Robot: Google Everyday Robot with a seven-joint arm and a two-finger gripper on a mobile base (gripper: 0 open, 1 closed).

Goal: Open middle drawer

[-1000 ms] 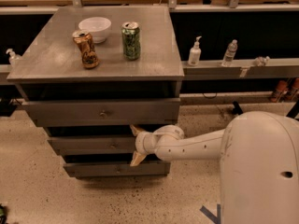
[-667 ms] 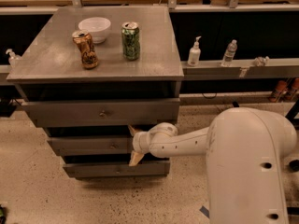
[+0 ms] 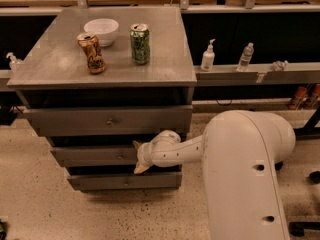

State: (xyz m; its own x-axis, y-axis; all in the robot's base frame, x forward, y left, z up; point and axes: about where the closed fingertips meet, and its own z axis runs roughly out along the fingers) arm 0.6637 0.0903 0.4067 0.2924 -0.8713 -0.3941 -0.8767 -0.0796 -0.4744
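Observation:
The middle drawer is a grey flat front between a taller drawer front above and a slimmer one below. Its small round knob sits at the centre, and the drawer looks pushed in. My gripper is at the right part of this drawer front, just right of the knob. Its two tan fingertips are spread one above the other, open and holding nothing. My white arm reaches in from the right.
On the grey cabinet top stand a white bowl, a brown can and a green can. The top drawer and the bottom drawer are shut. Bottles stand on a ledge at the right.
My gripper has moved a little to the left along the middle drawer front, closer to the knob. The arm's large white housing fills more of the lower right.

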